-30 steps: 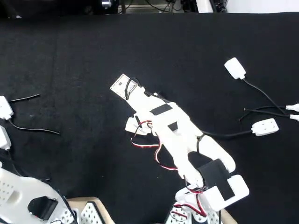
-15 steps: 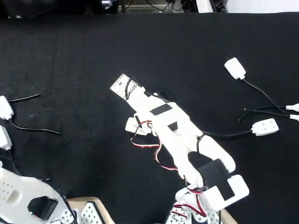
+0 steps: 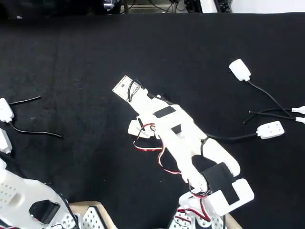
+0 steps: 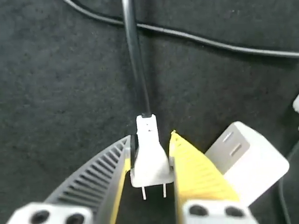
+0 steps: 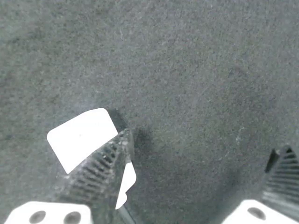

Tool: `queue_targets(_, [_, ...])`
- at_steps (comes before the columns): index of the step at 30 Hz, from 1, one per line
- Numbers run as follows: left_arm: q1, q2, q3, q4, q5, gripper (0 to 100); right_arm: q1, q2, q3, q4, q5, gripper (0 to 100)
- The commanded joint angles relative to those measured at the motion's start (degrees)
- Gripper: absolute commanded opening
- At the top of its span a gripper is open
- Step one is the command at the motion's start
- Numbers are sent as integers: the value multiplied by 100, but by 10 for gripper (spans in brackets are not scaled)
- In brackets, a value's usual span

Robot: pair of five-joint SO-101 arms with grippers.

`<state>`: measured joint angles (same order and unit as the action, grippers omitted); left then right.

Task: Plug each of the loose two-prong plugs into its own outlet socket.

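Note:
My left gripper is shut on a white two-prong plug. Its prongs point back toward the wrist and its black cord runs away over the cloth. A white outlet block lies right beside the yellow finger. My right gripper stands open low over the cloth, with a white block lying against its grey finger. In the high view, white pieces with black cords lie at the left edge, and the right arm stretches over the middle.
At the right side lie two white outlet blocks on black cords, with two small plugs at the edge. A second cord crosses beyond the held plug. The table is covered in black cloth.
The left arm's body at the bottom left has shifted slightly away from the near edge, and the cord by it has barely moved. The right arm has stayed still.

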<state>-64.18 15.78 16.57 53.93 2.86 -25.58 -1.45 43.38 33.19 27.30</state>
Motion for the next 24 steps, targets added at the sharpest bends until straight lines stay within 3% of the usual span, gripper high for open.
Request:
queue_targets(1, [13,-53,-40,220,-53,70,-123,40,-40,70,9,449])
queue_targets(13, [-154,-53,-365,273,-9,28,-123,40,-40,70,9,449])
queue_targets(24, [435,-1231,-910,2180,18,29,-237,-13,-40,114,9,449])
